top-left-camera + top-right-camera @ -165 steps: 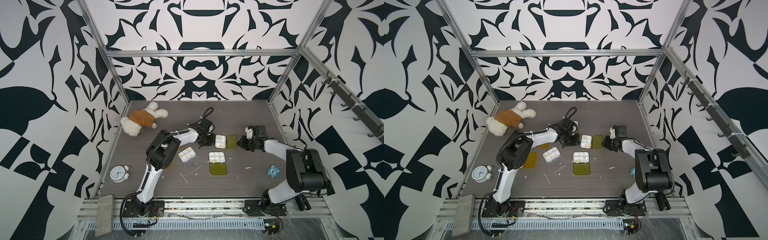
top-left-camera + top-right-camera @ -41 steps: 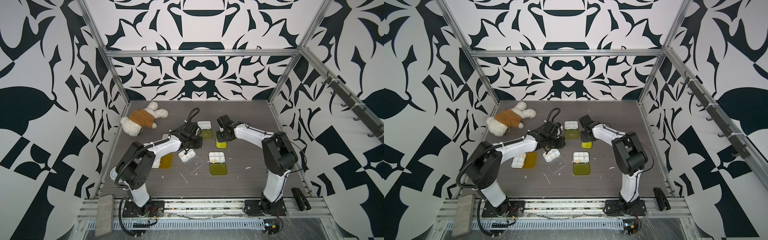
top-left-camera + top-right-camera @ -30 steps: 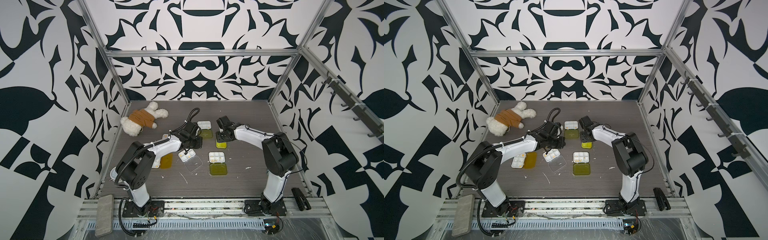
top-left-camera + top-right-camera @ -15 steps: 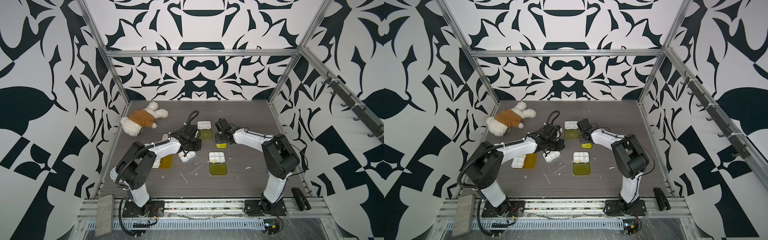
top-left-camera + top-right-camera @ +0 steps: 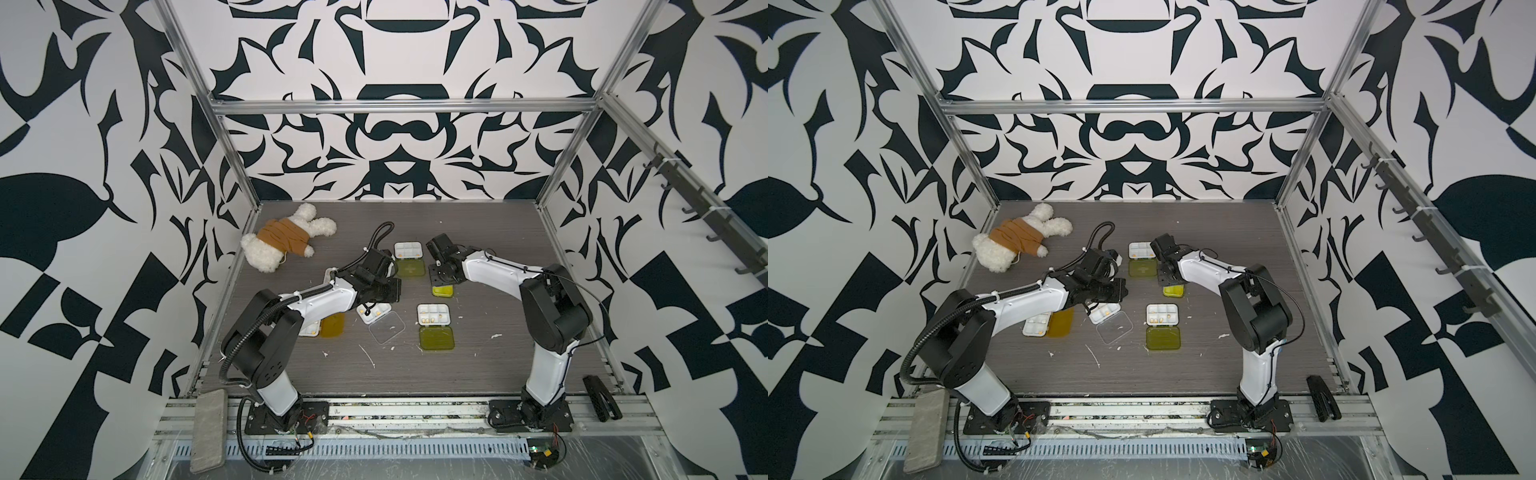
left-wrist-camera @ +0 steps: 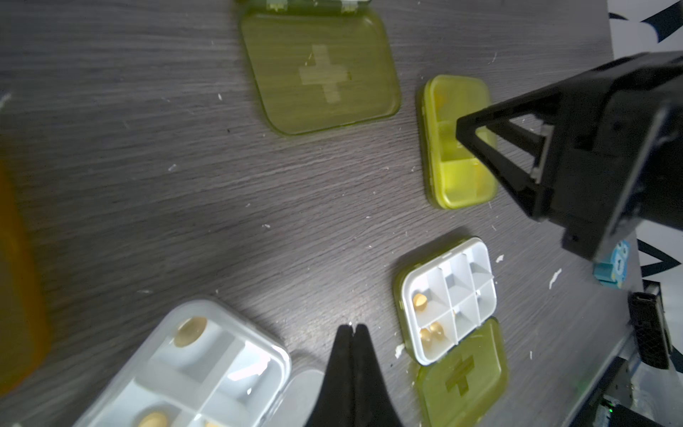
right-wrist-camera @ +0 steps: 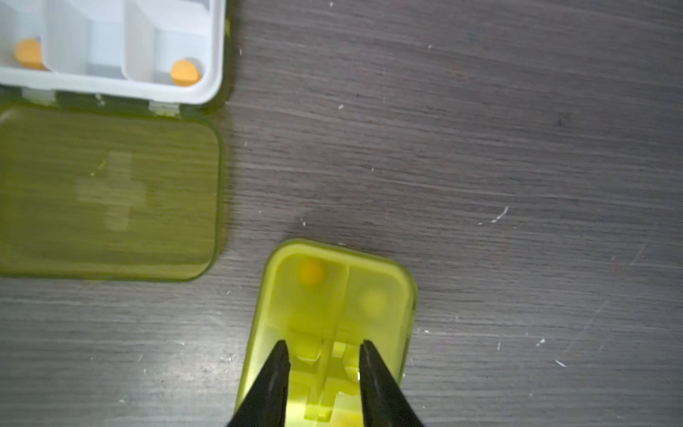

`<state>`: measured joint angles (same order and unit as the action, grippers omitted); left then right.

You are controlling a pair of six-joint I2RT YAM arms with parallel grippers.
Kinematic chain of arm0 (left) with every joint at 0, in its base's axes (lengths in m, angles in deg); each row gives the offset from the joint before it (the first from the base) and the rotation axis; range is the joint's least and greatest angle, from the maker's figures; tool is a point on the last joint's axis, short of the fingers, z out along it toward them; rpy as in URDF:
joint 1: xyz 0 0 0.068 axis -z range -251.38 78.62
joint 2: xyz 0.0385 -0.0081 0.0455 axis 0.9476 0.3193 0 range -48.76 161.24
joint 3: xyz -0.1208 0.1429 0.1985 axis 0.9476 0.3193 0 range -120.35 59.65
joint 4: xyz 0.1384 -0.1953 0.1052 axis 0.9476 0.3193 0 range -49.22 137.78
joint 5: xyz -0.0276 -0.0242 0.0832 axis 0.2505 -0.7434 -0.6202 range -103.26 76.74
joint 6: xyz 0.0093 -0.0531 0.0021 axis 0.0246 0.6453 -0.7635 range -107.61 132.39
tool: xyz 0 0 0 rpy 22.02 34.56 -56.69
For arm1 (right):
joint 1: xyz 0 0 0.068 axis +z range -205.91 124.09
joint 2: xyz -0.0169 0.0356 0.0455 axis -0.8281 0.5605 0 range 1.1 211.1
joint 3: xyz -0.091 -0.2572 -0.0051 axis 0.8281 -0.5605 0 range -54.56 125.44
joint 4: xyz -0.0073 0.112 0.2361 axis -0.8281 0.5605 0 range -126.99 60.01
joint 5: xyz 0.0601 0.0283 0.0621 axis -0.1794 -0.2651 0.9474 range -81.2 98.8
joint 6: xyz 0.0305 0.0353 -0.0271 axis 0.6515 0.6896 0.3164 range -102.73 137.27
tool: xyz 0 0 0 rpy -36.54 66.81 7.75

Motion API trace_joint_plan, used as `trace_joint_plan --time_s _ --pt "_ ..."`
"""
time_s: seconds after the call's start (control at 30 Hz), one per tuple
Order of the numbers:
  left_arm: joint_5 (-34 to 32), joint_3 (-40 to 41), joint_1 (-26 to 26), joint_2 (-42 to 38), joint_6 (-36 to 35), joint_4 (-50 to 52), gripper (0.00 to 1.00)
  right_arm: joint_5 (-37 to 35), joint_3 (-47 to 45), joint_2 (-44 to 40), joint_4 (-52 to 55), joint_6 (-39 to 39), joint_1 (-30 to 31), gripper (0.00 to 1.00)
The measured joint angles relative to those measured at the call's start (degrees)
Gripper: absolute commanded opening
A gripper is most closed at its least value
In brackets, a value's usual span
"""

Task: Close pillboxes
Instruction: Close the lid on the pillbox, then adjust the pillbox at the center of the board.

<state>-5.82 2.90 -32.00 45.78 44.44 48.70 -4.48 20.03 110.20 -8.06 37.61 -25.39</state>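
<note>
1. The right gripper (image 7: 323, 344) stands over the shut pillbox (image 7: 332, 295), jaws a little apart above its lid. Whether the tips touch it cannot be told.
2. The left gripper (image 6: 353, 327) is pressed together and empty, above bare table (image 5: 478, 365) between the clear-lidded pillbox (image 5: 374, 313) and the green-lidded pillbox (image 5: 433, 314), both open.
3. The far pillbox (image 5: 409, 250) lies open, its lid just beside the shut one.
4. The amber-lidded pillbox (image 5: 332, 326) lies open, partly under the left arm (image 5: 324, 299).
5. A plush toy (image 5: 286, 241) lies well apart, and a blue toy (image 6: 613, 264) lies at the table's right edge.
6. The trays are hard white plastic with six compartments, some holding orange pills (image 6: 419, 300). The lids are translucent with rounded corners, the green ones embossed with a cross. The table is dark wood-grain, flecked with white crumbs (image 5: 368, 357).
</note>
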Motion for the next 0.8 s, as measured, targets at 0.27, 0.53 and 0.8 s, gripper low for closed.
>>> trace_joint_plan --time_s 0.27,0.53,0.8 --pt "-0.2 0.0 0.0 -1.0 -0.2 0.0 0.02 -0.9 7.1 1.3 7.8 -2.6 0.1 0.46" --pt "-0.2 0.0 -0.1 -1.3 -0.5 0.1 0.02 -3.4 7.1 1.6 10.2 -2.2 3.7 0.48" --pt "-0.9 0.3 -0.6 -4.9 -0.6 0.2 0.02 -9.2 6.4 2.7 11.7 -0.9 8.9 0.49"
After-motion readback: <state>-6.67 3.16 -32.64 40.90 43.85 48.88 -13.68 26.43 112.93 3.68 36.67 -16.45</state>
